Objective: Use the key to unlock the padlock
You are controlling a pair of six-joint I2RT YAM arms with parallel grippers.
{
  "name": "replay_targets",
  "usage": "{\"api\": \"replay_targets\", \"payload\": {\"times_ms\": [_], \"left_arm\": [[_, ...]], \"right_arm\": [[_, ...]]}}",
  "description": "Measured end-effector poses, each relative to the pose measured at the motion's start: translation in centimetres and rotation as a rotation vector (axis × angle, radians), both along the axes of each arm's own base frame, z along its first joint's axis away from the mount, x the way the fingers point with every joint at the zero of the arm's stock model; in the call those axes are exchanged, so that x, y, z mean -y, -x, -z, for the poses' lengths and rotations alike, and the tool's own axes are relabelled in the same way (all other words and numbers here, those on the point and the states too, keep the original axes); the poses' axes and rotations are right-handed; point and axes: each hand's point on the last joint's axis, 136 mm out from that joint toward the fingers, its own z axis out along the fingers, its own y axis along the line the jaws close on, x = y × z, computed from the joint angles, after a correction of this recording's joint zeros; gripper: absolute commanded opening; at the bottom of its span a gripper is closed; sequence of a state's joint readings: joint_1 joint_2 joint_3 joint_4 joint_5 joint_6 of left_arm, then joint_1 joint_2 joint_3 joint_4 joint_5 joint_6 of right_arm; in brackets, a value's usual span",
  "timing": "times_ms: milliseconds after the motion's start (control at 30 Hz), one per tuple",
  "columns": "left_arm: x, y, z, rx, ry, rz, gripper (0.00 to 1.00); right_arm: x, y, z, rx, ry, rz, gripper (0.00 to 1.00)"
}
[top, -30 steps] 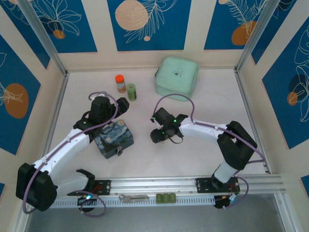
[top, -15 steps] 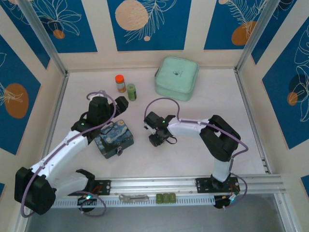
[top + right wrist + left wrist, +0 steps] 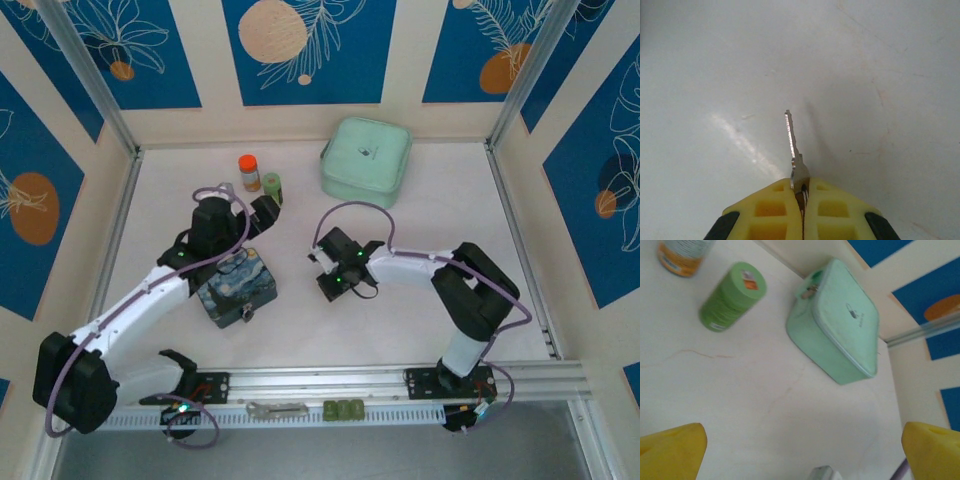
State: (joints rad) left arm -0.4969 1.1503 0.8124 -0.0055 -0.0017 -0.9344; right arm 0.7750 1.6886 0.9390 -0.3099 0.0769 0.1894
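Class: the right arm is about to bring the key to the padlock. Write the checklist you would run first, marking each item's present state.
1. Grip: right gripper pinches the key by its head, blade ahead: ok.
2. Free hand: left gripper open, empty: ok.
3. Support: no gripper steadies the padlock or its tin: not ok.
4. Approach: bare table separates key and padlock: not ok.
5. Keyhole facing the key: cannot tell, too small.

Pale tabletop (image 3: pixel 455 215), blue floral wall panels (image 3: pixel 350 60), aluminium rail (image 3: pixel 330 378)
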Motion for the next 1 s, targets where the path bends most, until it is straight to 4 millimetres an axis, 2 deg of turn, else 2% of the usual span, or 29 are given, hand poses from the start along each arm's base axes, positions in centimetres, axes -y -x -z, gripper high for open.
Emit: {"api": "replay_targets", "payload": {"times_ms": [100, 267, 367, 433, 567, 733, 900, 1000], "left_arm": [[1.9, 0.1, -0.6, 0.024, 0.043, 0.062, 0.99], [3.7, -0.1, -2.5, 0.100, 0.115, 0.136, 0.99], [4.5, -0.2, -3.8, 0.147, 0.152, 0.168, 0.93], [5.1, -0.3, -4.2, 0.160, 0.179, 0.187, 0.87], [7.2, -0.5, -3.2, 0.127, 0.230, 0.235, 0.78], [10.0, 0.2, -1.0, 0.060, 0.255, 0.305, 0.76], [10.7, 0.8, -0.9, 0.051, 0.261, 0.327, 0.74], [11.1, 1.1, -0.7, 0.035, 0.267, 0.326, 0.74]], "right_arm": [[-0.3, -1.0, -3.1, -0.021, -0.157, 0.016, 0.00], [-0.1, -3.5, -10.3, -0.069, -0.470, 0.078, 0.00], [0.2, -4.4, -13.1, -0.113, -0.595, 0.100, 0.00], [0.3, -4.4, -14.4, -0.153, -0.657, 0.104, 0.00], [0.3, -4.6, -16.3, -0.229, -0.765, 0.116, 0.00], [0.2, -5.0, -17.5, -0.254, -0.820, 0.125, 0.00], [0.4, -5.4, -17.8, -0.203, -0.798, 0.167, 0.00], [0.7, -5.8, -17.7, -0.087, -0.715, 0.224, 0.00]]}}
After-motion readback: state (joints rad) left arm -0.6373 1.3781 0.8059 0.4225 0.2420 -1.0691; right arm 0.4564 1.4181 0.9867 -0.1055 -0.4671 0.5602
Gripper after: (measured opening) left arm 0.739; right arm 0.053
